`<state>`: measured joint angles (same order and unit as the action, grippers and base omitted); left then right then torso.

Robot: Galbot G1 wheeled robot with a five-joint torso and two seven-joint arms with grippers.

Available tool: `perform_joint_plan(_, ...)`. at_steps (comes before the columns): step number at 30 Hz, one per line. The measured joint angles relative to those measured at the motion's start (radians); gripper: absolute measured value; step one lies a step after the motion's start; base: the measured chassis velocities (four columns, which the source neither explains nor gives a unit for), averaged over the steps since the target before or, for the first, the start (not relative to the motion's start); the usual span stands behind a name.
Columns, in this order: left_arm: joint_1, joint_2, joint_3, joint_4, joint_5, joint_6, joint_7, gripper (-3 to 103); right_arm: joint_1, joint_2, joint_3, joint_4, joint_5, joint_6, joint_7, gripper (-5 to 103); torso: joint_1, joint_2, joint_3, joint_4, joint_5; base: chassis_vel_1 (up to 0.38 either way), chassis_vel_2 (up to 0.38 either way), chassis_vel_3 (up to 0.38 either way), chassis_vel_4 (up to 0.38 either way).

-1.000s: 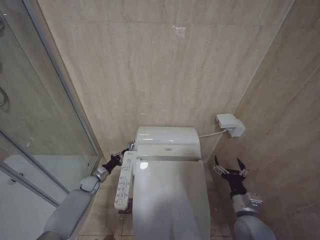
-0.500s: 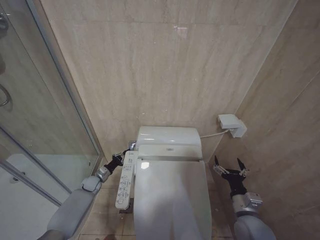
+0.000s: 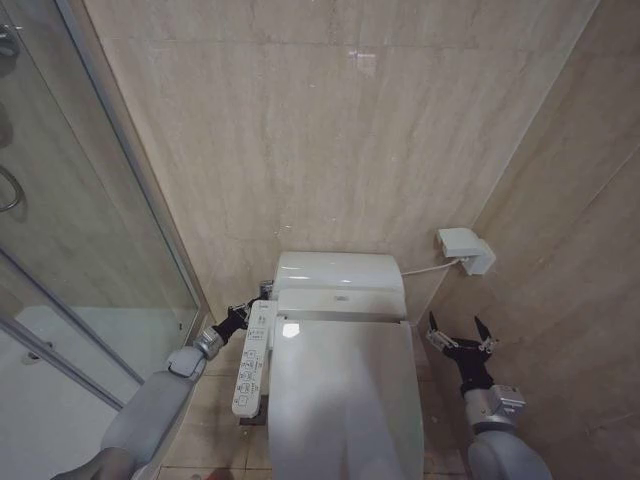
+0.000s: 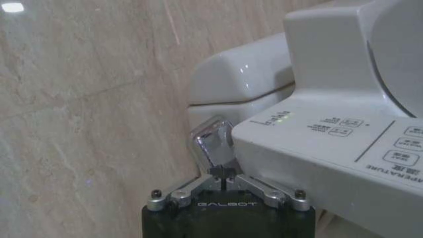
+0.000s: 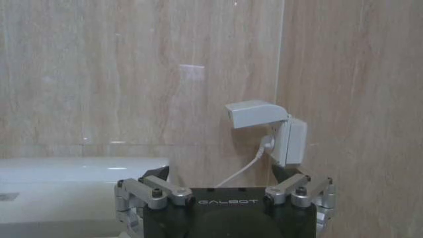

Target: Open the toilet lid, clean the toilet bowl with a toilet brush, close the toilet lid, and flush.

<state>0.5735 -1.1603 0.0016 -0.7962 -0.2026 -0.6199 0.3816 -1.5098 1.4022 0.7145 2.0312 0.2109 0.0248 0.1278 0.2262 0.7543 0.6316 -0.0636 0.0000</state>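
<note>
Starting over by the glass shower door (image 3: 70, 270) on the left, the left arm reaches along the side of the toilet, and the left claw (image 3: 243, 312) sits right behind the top end of the long white side button panel (image 3: 250, 360). In the left wrist view the left claw (image 4: 225, 172) has its tips pressed together, right at a shiny chrome lever (image 4: 215, 141) tucked between the panel and the beige stone-tile wall (image 3: 330, 130). I think that's the flush handle, and whether the tips are actually touching it is hard to tell from this angle.

In the middle, the large smooth white plastic toilet lid (image 3: 345, 400) is down flat over the bowl, so my guess is we're at the flush step. To do it well I'd keep the tips together as one blunt poker, push the lever the way it pivots, and stay off the panel edge so no bidet button gets bumped by accident.

On the right, the right claw (image 3: 458, 334) hangs beside the toilet with its fingers spread, holding nothing, parked below the white wall socket box (image 3: 462, 250).

Writing-wise: "GALBOT" is printed on both claw bodies in the wrist views. The panel buttons have small labels, but I can't read them.
</note>
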Motion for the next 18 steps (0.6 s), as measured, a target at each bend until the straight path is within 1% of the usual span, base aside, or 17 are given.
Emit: perform_joint_plan(18, 0.005, 0.003, -0.004, -0.009, -0.004, 0.0, -0.002, 0, 0.0, 0.0, 0.0, 0.0, 0.0, 0.0, 0.0, 100, 0.0, 0.0, 0.0, -0.0006, -0.0002, 0.0, 0.0, 0.0, 0.0)
